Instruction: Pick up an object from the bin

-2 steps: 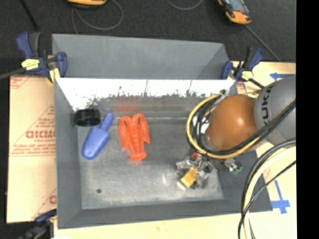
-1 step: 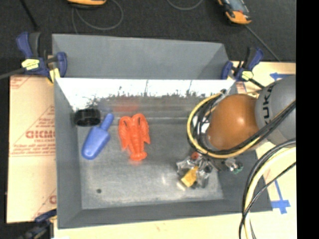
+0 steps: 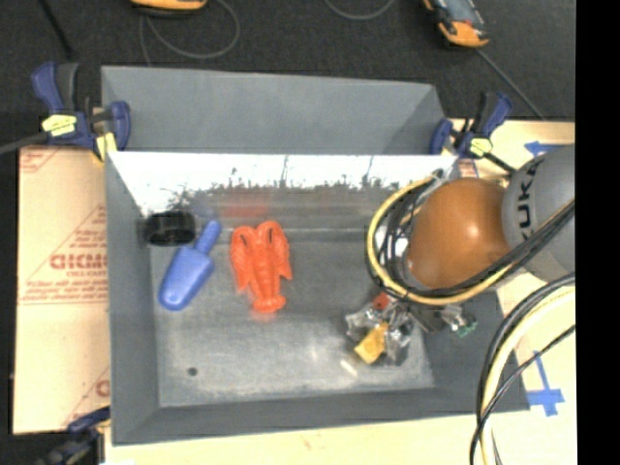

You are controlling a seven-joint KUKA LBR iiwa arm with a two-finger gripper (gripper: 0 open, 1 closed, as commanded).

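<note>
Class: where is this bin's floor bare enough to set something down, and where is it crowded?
Bare: the front floor of the bin, below the blue scoop and orange lobster toy; the gap between that toy and the gripper. Crowded: the left back, where a black ring sits by the scoop, and around the gripper.

Single camera, high, slightly oblique over bin [image 3: 291, 105].

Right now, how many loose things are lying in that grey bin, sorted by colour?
Black: 1, a round cap near the left wall
Blue: 1, a scoop beside the cap
Orange-red: 1, a toy lobster right of the scoop
Yellow: 1, a small piece at the gripper
Total: 4
</note>
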